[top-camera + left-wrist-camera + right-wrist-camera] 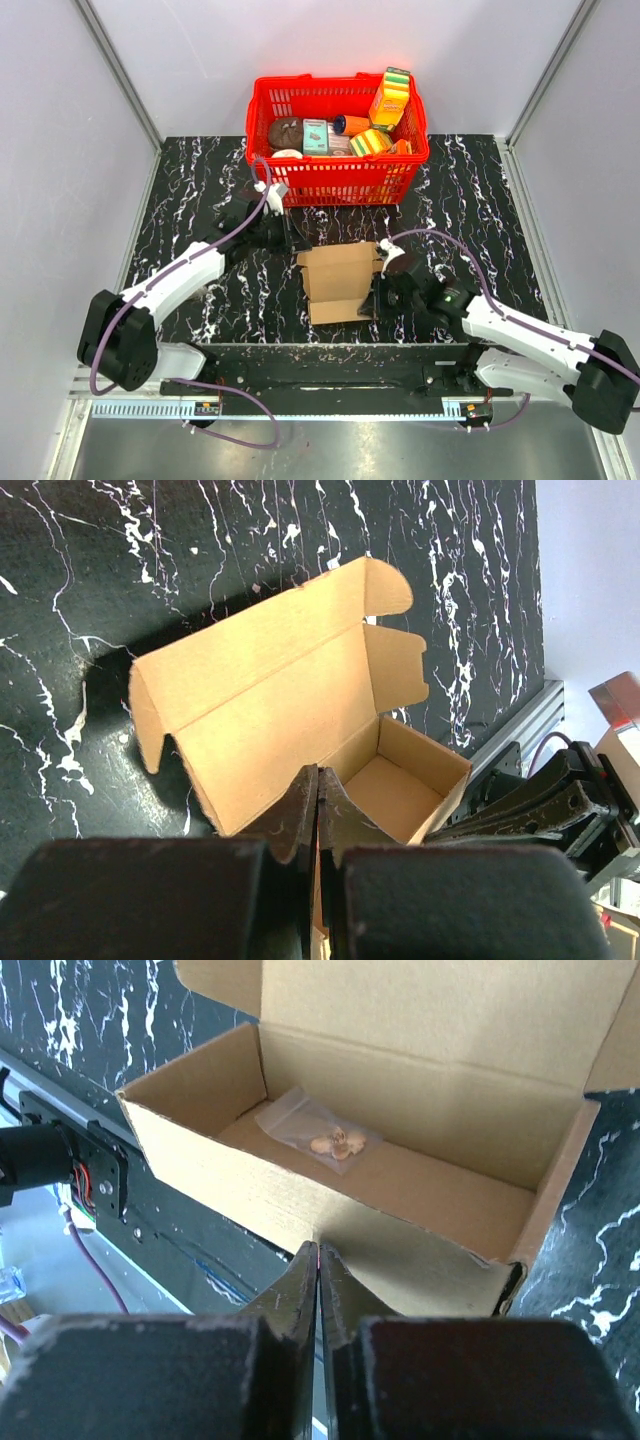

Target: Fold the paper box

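the paper box (338,282) sits mid-table, just in front of the red basket (340,185), lid open, with the left gripper (318,820) shut and empty above its back left corner and the right gripper (318,1270) closed at its near side, perhaps on card, so an uneven pull could crease or tear it.

Paper box (400,1090) lid cut off at 12 o'clock in right wrist view; small bag (318,1135) contents too small to identify.
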`<action>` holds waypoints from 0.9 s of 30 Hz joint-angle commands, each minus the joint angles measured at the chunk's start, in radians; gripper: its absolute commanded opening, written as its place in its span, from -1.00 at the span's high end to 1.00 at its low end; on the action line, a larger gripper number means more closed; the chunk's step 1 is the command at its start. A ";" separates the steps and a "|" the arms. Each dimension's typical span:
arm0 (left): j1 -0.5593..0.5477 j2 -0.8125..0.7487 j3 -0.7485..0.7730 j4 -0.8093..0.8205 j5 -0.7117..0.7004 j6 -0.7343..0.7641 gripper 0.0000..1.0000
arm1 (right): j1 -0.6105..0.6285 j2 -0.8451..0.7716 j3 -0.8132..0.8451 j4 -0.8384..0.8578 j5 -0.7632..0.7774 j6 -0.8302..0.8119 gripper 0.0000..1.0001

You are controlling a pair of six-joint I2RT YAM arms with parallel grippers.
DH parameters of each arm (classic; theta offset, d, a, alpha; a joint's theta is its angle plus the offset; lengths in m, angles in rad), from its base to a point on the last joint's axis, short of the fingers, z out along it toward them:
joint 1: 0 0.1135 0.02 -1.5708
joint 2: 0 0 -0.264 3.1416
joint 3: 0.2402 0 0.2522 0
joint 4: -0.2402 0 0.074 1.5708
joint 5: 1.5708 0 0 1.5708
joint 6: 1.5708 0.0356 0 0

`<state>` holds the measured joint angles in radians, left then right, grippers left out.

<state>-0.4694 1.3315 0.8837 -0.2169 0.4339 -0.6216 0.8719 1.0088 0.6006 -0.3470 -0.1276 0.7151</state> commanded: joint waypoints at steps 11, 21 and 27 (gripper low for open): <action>0.000 -0.075 -0.022 0.013 -0.029 -0.009 1.00 | 0.163 -0.024 -0.021 -0.185 0.089 0.149 0.86; 0.000 -0.100 -0.022 0.004 -0.032 -0.010 1.00 | 0.233 -0.136 0.050 -0.084 0.169 0.152 0.82; 0.000 -0.107 -0.019 0.002 -0.032 -0.015 1.00 | 0.233 -0.113 0.097 0.002 0.328 0.103 0.76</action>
<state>-0.4694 1.2579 0.8669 -0.2398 0.4145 -0.6289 1.0988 0.8619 0.6334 -0.4515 0.0643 0.8478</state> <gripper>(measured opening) 0.016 0.114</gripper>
